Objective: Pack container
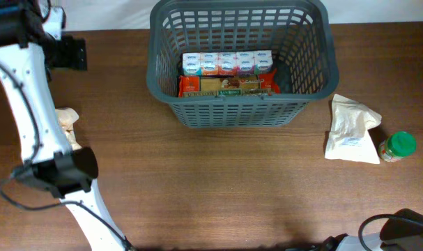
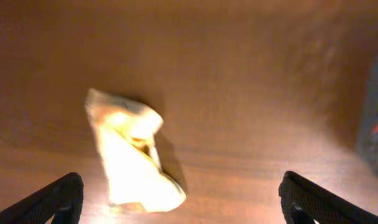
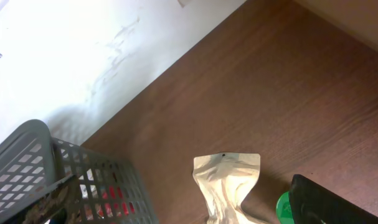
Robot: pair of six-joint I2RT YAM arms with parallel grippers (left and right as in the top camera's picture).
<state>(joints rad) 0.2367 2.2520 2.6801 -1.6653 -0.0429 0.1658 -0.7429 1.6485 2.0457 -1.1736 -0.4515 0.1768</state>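
Container (image 1: 239, 111) well apart, right of the left gripper (image 2: 182, 198).

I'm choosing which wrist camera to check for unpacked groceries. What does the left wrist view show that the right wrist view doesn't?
Only the left wrist view: a crumpled pale packet on the table, in front of the open left gripper. Only the right wrist view: a white pouch, a green-lidded jar beside it, a corner of the basket and a white backdrop. Both: the brown wooden table. A blurred dark shape at the left view's right edge may be the basket.
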